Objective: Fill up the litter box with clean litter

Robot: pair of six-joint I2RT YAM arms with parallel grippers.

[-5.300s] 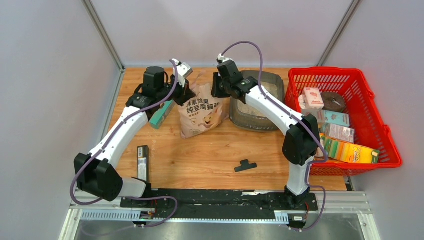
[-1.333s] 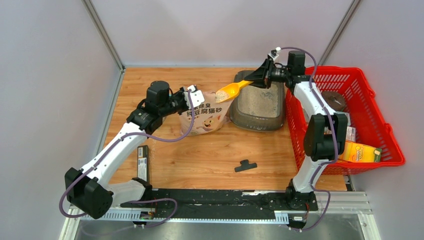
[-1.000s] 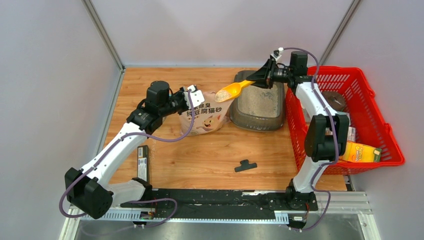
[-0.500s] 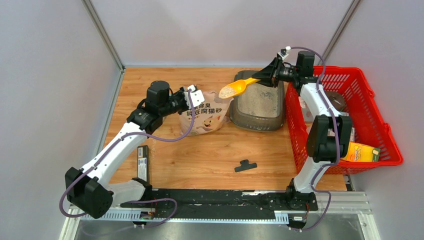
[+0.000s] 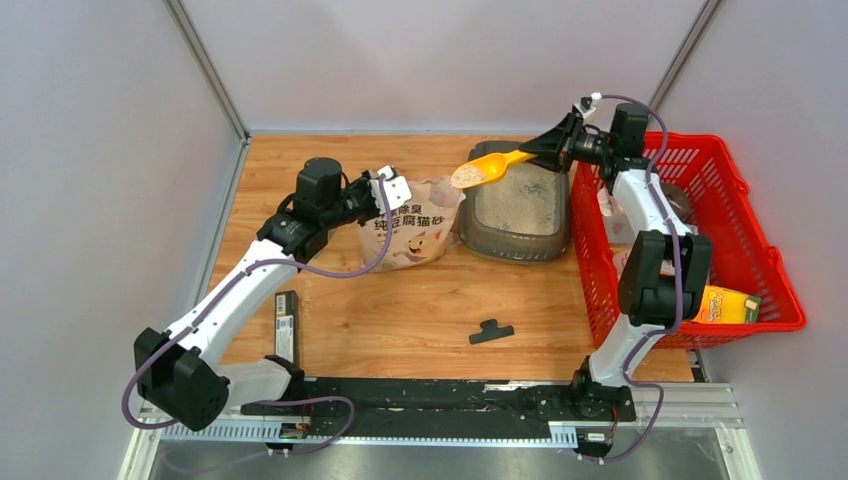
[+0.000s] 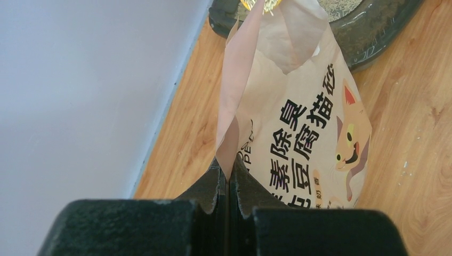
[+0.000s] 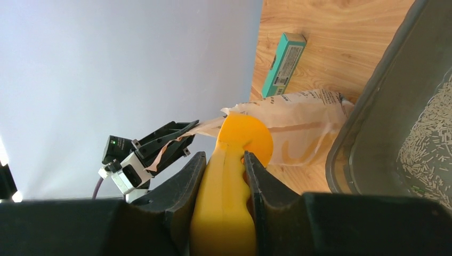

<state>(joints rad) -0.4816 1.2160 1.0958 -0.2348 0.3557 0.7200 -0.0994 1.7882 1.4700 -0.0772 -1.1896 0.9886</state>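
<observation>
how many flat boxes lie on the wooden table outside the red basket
2: a black flat box near the left arm's base; a teal cardboard box beside the printed plastic bag. More may be hidden.

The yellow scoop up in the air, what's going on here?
The right fingers grip a yellow scoop by its handle, and it carries a load of clean litter, raised near the left rim of the litter box. The left fingers pinch the top edge of the printed bag, holding it upright beside the box. Some litter already lies in the box.
</observation>
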